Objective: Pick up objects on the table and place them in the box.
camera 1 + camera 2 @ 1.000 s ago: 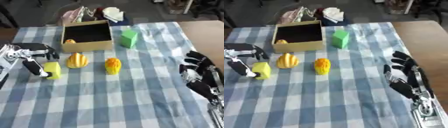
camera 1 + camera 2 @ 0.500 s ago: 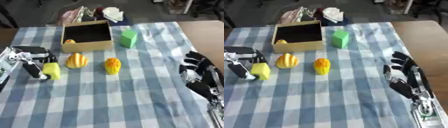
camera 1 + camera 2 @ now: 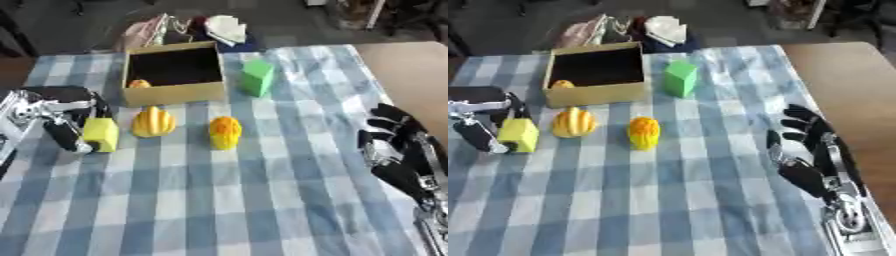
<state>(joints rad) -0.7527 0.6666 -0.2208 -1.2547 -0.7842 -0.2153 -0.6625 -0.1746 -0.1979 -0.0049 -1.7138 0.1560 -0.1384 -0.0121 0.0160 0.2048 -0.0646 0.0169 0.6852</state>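
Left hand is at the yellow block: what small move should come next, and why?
Probably lift higher: the left hand has its fingers and thumb closed around the yellow block, which appears just lifted off the checked tablecloth. The open cardboard box sits just beyond it.

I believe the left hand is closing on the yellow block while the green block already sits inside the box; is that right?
Not quite: the green block stands on the checked cloth just right of the box, not inside it, as the left eye view shows. The left hand does have its fingers round the yellow block.
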